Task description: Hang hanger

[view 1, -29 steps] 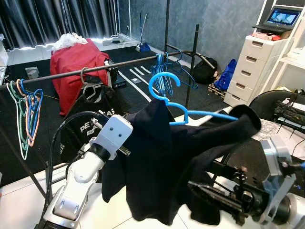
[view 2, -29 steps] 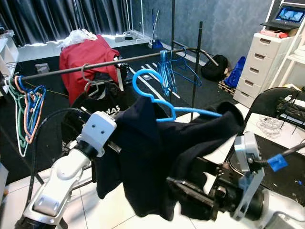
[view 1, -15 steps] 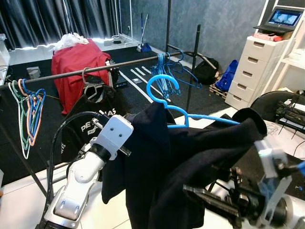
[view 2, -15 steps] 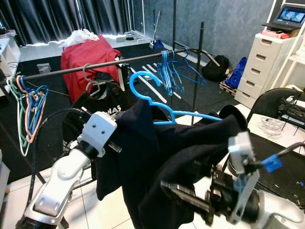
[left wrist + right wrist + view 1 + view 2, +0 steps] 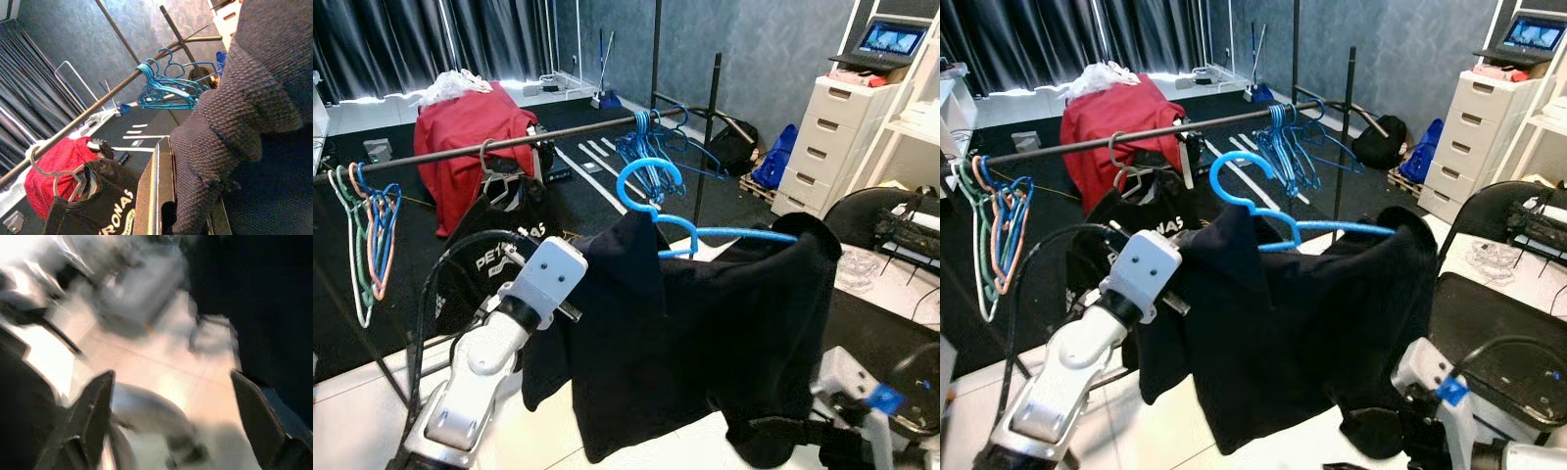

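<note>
A blue hanger [image 5: 648,182] carries a dark navy garment [image 5: 695,333], held up in front of me, below and nearer than the black clothes rail [image 5: 460,152]. My left arm [image 5: 543,284] reaches into the garment's left shoulder. In the left wrist view the left gripper [image 5: 188,205] is shut on a fold of the knitted fabric, one finger [image 5: 156,196] showing beside it. My right arm [image 5: 862,421] sits low at the bottom right, under the garment's hem. In the blurred right wrist view the right gripper [image 5: 171,431] is open with nothing between its fingers.
On the rail hang a bunch of blue hangers [image 5: 651,152], a black printed garment [image 5: 499,225] and several coloured hangers [image 5: 367,235] at its left end. A red-covered heap [image 5: 470,127] lies behind. White drawers [image 5: 822,147] and a black chair [image 5: 1489,323] stand to the right.
My right arm has moved away from the garment's right side and dropped low to the bottom right. That side now hangs straight down. The left arm holds its place.
</note>
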